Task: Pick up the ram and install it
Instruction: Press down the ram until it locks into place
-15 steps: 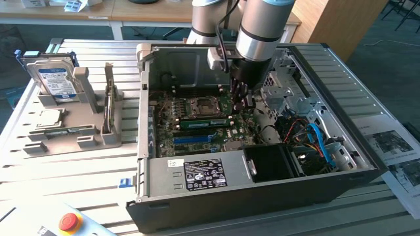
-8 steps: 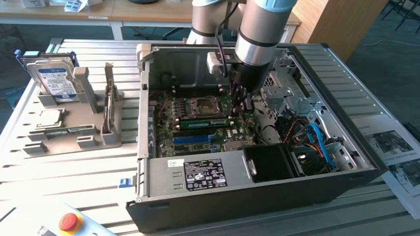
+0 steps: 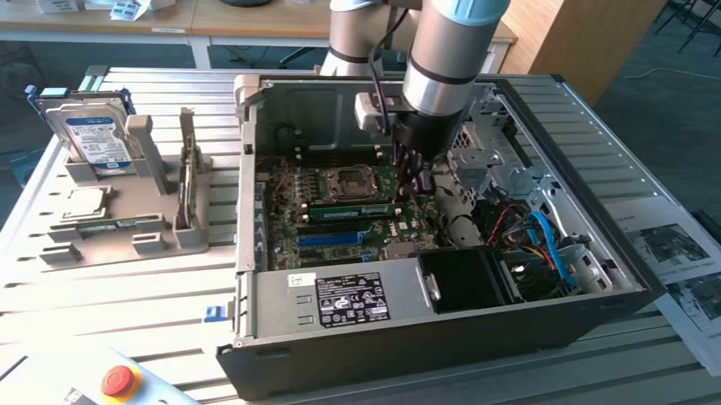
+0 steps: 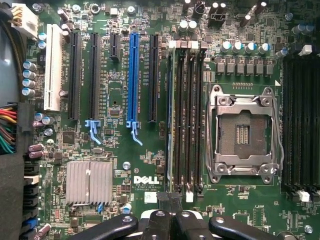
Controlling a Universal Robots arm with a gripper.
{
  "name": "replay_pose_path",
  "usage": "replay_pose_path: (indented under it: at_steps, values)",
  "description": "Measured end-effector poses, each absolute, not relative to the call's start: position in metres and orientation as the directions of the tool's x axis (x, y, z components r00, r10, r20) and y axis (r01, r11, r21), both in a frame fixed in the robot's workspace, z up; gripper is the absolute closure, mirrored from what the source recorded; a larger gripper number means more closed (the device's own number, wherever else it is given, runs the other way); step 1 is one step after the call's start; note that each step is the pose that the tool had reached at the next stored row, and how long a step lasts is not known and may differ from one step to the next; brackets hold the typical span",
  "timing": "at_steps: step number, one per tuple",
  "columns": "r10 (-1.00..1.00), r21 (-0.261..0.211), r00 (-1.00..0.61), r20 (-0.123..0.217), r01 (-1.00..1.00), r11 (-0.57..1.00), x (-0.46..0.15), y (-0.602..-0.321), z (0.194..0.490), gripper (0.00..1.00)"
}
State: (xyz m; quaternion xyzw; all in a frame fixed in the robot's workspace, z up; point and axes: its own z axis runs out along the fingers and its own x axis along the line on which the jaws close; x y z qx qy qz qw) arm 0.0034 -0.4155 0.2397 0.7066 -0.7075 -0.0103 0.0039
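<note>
The ram (image 3: pixel 349 211), a long green stick, stands on edge in a motherboard slot inside the open computer case (image 3: pixel 451 337). In the wrist view the ram (image 4: pixel 170 115) appears edge-on as a thin line in the memory slot nearest the long blue slot (image 4: pixel 133 75). My gripper (image 3: pixel 413 179) hangs over the end of the ram at the exterior view's right. Its fingers (image 4: pixel 176 202) are pressed together with nothing between them, and the gripper (image 4: pixel 170 200) sits just past the slot's end.
The empty processor socket (image 4: pixel 243 132) with its metal frame lies beside the memory slots. Outside the case, at the exterior view's left, a grey fixture (image 3: pixel 124 240) carries a hard drive (image 3: pixel 96 139), a silver processor chip (image 3: pixel 84 202) and a thin stick on edge (image 3: pixel 187 169). Cables (image 3: pixel 546 240) crowd the case's other side.
</note>
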Motion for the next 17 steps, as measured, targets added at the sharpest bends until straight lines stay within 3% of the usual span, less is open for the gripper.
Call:
replay_pose_path:
  at_steps: [17]
  values:
    - [-1.0,0.02,-0.001,-0.009,-1.0,0.001,0.0034,-0.4155,0.2345,0.89]
